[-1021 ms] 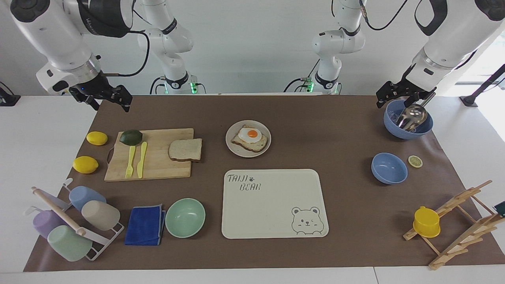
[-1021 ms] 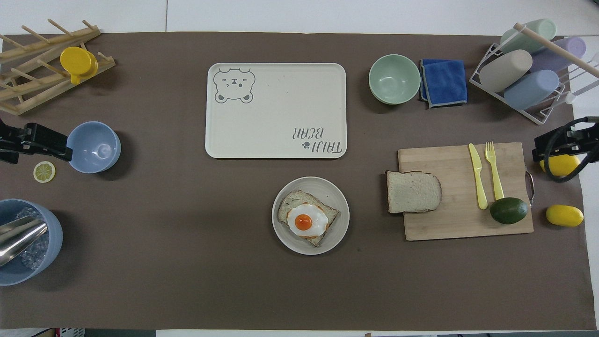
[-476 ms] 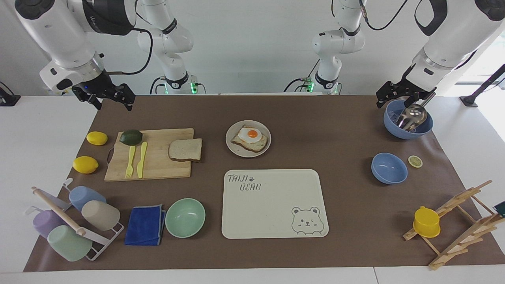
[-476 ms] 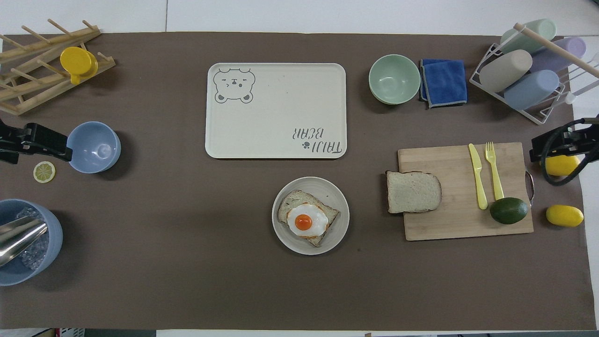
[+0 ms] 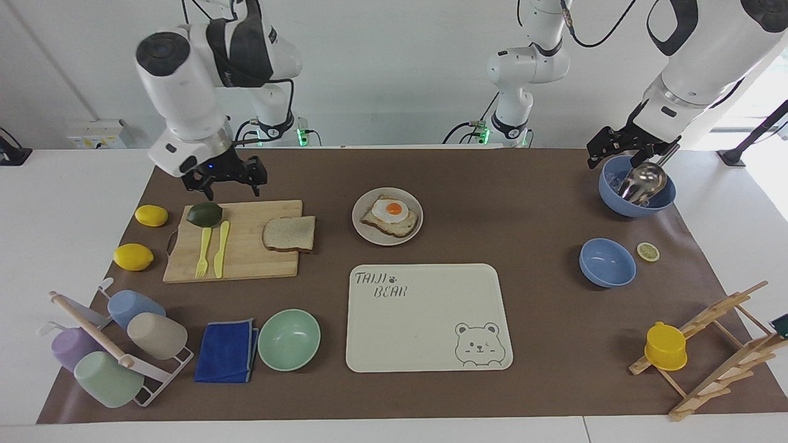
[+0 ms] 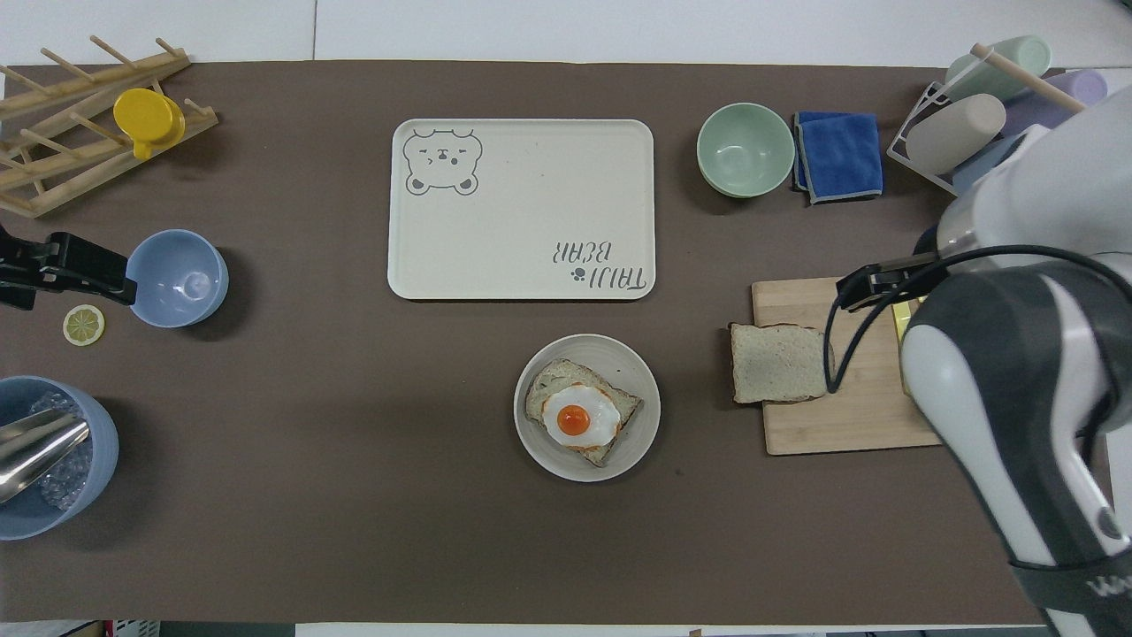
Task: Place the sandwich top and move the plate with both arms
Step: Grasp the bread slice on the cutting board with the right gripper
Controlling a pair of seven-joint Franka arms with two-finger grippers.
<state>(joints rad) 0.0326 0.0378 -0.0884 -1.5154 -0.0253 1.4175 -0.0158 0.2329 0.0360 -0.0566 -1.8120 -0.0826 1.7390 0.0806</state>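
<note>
the sandwich top [image 5: 289,233] was seen lying flat on the cutting board [image 5: 246,258], at the board's end toward the plate, its edge hanging slightly past the board's rim. it was touched by neither gripper. the plate [image 5: 367,231] was set on the brown mat [image 5: 492,184] near the middle of the table, nearer to the robots than the cream tray [image 5: 425,332], and a toast slice with a fried egg [image 5: 389,215] was carried on it.

the right gripper [image 5: 225,178] was held in the air over the board's edge farthest from the robots, with its fingers spread apart and nothing between them. in the overhead view the right arm's bulk was laid across the board's end toward the right arm's side, so that the yellow knife and fork [image 5: 212,249] were hidden there, while the bread [image 6: 781,362] was left uncovered.

the left gripper [image 5: 625,149] was kept waiting at the left arm's end of the table, over the rim of the smaller blue bowl; its fingers were released and nothing was gripped. in the overhead view the same gripper [image 6: 84,270] was shown beside the smaller blue bowl [image 6: 177,278], with a lemon slice [image 6: 83,324] close by.

two lemons [image 5: 143,235] were placed on the mat beside the board.
</note>
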